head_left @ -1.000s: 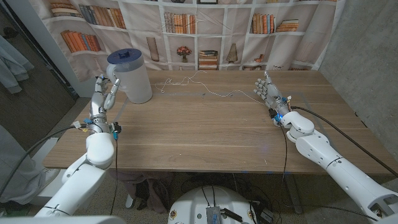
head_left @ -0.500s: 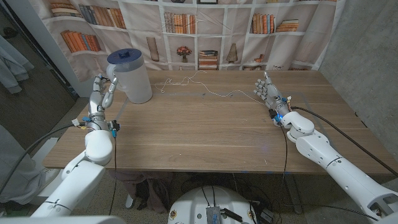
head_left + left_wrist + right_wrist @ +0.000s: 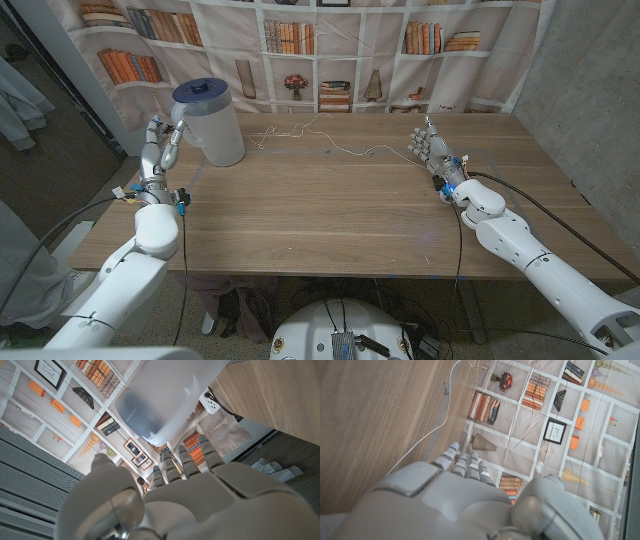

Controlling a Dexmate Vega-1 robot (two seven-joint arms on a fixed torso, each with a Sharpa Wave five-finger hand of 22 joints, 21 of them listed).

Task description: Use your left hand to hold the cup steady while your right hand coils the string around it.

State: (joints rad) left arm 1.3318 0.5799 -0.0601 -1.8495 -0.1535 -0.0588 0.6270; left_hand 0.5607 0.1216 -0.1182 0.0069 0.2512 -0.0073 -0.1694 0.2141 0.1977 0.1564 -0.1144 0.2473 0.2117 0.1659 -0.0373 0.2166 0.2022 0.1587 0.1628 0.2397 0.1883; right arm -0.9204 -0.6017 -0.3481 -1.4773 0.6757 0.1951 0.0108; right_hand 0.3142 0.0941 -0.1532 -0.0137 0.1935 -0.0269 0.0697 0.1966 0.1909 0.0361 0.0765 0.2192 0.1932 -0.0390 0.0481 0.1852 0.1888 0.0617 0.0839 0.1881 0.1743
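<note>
**No readable text in any view**

No lettering, number, brand or sign can be read here. The printed bookshelf backdrop [image 3: 330, 50] shows book spines and framed pictures, but their markings are too small and blurred to make out. The cup [image 3: 210, 122], the string [image 3: 330, 140] and the table [image 3: 330, 220] carry no visible label, and both robot hands are unmarked.

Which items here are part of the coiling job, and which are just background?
Job: cup with blue lid, string, left hand, right hand.
Background: wooden table, bookshelf backdrop, concrete wall.
</note>
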